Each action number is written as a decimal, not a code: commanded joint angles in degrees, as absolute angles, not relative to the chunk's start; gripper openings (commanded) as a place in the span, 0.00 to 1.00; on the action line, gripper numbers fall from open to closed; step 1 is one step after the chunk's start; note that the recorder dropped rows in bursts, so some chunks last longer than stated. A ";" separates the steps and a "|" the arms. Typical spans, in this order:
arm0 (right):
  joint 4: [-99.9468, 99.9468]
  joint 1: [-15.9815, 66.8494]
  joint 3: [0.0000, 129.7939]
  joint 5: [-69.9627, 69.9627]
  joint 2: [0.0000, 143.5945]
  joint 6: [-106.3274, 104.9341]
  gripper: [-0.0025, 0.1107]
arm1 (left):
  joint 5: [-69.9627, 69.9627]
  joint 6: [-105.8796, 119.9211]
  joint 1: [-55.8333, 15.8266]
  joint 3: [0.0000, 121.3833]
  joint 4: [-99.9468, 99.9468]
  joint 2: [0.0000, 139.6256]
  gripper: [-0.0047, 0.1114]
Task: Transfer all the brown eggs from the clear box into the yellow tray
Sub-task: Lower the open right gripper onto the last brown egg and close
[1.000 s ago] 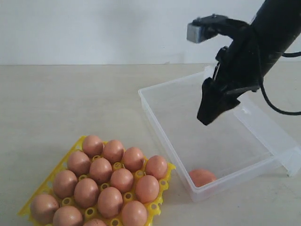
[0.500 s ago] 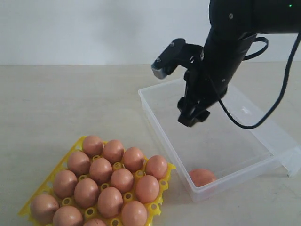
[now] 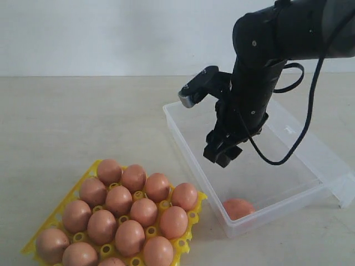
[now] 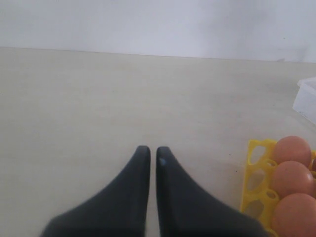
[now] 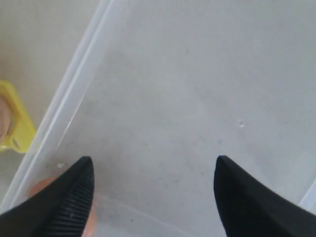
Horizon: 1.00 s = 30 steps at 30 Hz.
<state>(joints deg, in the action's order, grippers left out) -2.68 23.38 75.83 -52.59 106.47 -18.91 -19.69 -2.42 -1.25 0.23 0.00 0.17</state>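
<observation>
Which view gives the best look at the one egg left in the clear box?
Exterior view: the egg lies whole in the clear box's near corner. Right wrist view catches only a sliver behind a claw finger; left wrist view misses it.

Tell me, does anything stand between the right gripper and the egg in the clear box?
Nothing visible does: only bare box floor lies between the right gripper and the brown egg in the near corner of the clear box. Toward the yellow tray, the box's side wall stands in between.
</observation>
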 commanded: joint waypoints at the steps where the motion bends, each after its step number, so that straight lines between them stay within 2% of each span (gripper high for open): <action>1: 0.00 23.49 75.97 -56.58 106.69 -25.82 0.56 | -19.34 -2.18 -1.29 0.00 0.00 0.00 0.08; 13: 10.81 23.49 75.97 -66.13 106.69 -40.02 0.56 | -19.34 -2.18 -1.29 0.00 0.00 0.00 0.08; 30: 5.93 23.49 68.01 -55.62 106.69 -44.67 0.56 | -19.34 -2.18 -1.29 0.00 0.00 0.00 0.08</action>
